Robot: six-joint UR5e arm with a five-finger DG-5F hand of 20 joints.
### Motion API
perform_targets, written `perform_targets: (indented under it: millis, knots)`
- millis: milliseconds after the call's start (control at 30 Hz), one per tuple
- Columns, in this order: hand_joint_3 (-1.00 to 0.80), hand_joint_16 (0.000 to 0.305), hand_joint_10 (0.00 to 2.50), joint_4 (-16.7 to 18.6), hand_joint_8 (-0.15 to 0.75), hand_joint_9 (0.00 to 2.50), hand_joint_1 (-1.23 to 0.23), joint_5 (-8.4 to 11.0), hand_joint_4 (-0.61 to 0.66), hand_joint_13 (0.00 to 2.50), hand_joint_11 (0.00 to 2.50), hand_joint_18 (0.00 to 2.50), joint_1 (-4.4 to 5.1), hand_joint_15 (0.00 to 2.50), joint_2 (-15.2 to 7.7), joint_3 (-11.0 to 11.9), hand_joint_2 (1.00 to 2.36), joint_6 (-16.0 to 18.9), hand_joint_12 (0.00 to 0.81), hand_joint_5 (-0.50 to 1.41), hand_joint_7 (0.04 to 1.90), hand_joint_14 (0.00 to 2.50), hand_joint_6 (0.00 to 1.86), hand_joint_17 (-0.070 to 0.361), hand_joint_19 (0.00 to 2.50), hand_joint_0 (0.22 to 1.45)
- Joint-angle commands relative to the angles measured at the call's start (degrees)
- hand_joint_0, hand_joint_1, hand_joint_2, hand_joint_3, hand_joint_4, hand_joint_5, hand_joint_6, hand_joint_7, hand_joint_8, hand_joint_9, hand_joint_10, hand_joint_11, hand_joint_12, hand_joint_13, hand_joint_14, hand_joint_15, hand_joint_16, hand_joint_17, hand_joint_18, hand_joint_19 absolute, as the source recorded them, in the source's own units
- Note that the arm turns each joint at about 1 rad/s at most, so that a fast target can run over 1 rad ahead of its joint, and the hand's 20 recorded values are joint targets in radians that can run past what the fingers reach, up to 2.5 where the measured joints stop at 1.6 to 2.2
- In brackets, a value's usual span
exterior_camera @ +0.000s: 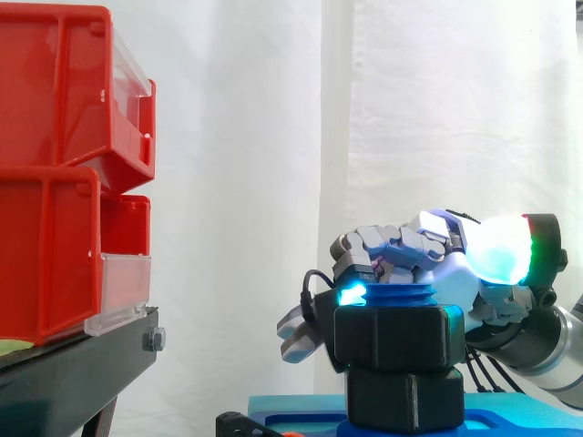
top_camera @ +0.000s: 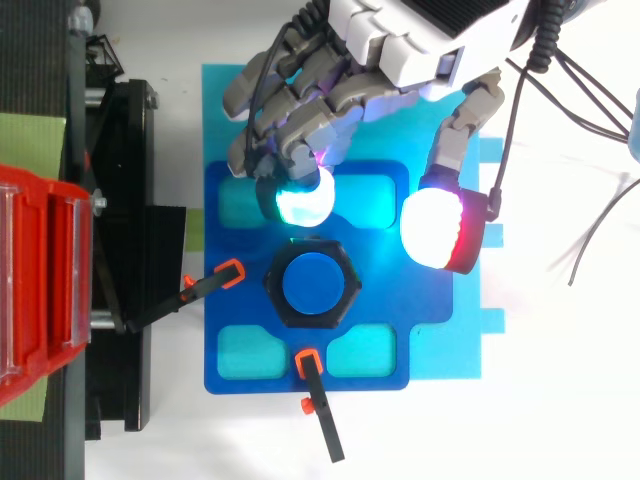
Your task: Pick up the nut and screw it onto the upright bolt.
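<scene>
1. Top view: the black nut sits threaded round the upright blue bolt, in the middle of a dark blue plate. The bolt's round top shows inside the ring of the nut.
2. In the side view the nut is high on the bolt, with a few blue threads standing above it. A second black hexagonal piece sits just beneath the nut, down at the plate.
3. The hand comes in from the top edge of the top view. Its fingers are curled in together and its thumb is held out to one side, with nothing between them.
4. A cyan-glowing fingertip lies just beyond the far edge of the nut. Seen from the side, its glow sits level with the nut's upper rim, and whether it touches cannot be told.
5. The thumb pad (white, with a red edge) hangs beside the nut and apart from it. In the side view the pad is above and behind the nut.
6. Two black clamps with orange tips reach onto the plate near the nut, and the plate lies on a lighter blue base.
7. Well to the left, red bins are stacked on a black stand.
</scene>
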Motion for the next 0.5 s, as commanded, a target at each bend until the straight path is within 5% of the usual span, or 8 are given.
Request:
perform_targets:
  millis: [0,133,467]
  knots:
    - [-0.50,0.036,0.00,0.46,0.258,1.01,-0.24,-0.09,0.28,0.64,0.04,0.46,-0.01,0.02,0.00,0.00,1.00,0.08,0.317,-0.10,0.99,0.00,0.50,0.081,0.20,0.46]
    - [-0.50,0.039,0.00,1.08,0.245,0.86,-0.24,-0.09,0.23,0.56,0.00,0.41,-0.01,0.00,0.00,0.35,1.00,0.43,0.325,-0.15,0.76,0.00,0.50,0.088,0.17,0.45]
    - [-0.50,0.043,0.00,2.83,0.245,0.75,-0.22,-0.79,0.17,0.50,0.00,0.36,-0.10,0.00,0.00,0.97,1.00,1.22,0.341,-0.18,0.66,0.00,0.50,0.097,0.15,0.43]
